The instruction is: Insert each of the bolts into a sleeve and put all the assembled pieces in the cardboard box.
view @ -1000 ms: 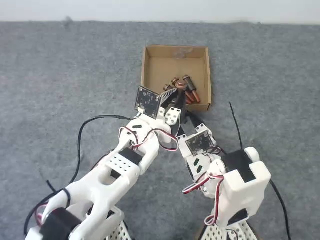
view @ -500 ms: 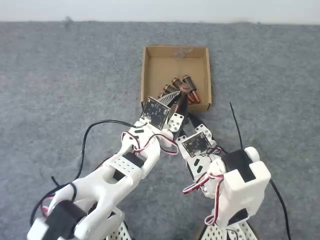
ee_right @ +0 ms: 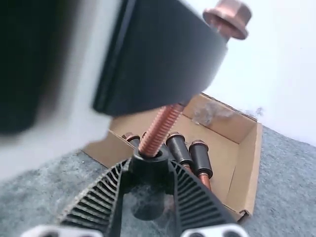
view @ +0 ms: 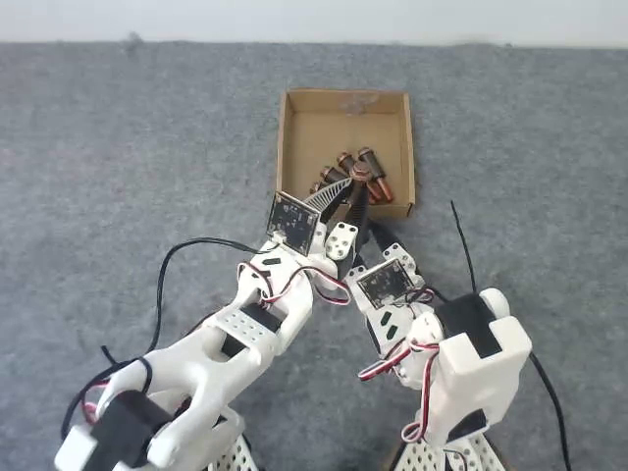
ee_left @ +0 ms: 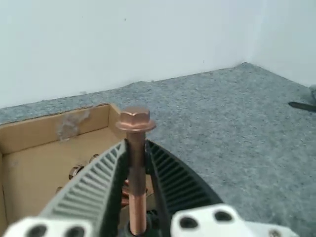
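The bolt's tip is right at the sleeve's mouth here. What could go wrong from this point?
1. The bolt meets the sleeve at a slant, so it may bind at the mouth rather than slide in.
2. The left hand covers much of the shank, so it could hit the right hand before the bolt seats.
3. All this hangs near the cardboard box wall, so a slipped part might land on the carpet.

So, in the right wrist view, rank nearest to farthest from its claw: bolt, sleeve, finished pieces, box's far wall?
1. Sleeve, inside the right gripper.
2. Bolt, tip meeting the sleeve.
3. Finished pieces, lying just beyond.
4. Box's far wall, behind them.
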Tool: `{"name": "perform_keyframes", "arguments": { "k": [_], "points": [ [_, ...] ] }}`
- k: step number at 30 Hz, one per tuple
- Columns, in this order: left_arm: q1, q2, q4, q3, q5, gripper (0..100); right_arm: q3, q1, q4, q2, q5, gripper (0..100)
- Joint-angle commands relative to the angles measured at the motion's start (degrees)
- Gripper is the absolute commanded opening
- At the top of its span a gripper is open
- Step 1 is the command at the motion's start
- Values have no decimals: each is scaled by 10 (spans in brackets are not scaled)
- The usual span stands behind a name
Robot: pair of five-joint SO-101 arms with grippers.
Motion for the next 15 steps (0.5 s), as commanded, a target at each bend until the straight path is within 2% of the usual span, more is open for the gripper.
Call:
{"name": "perform_keyframes", "arguments": {
  "k": [1, 6, 15],
  "points": [
    [6, -11, -10, 7, 41, 10, 0, 17, -34, -44, -8, 6],
    [15, -34, 17, 10, 51, 10, 10, 31, -37, -63, -96, 6],
    [14, -36, 31, 7, 50, 10, 13, 32, -35, -70, -72, 6]
  ]
}}
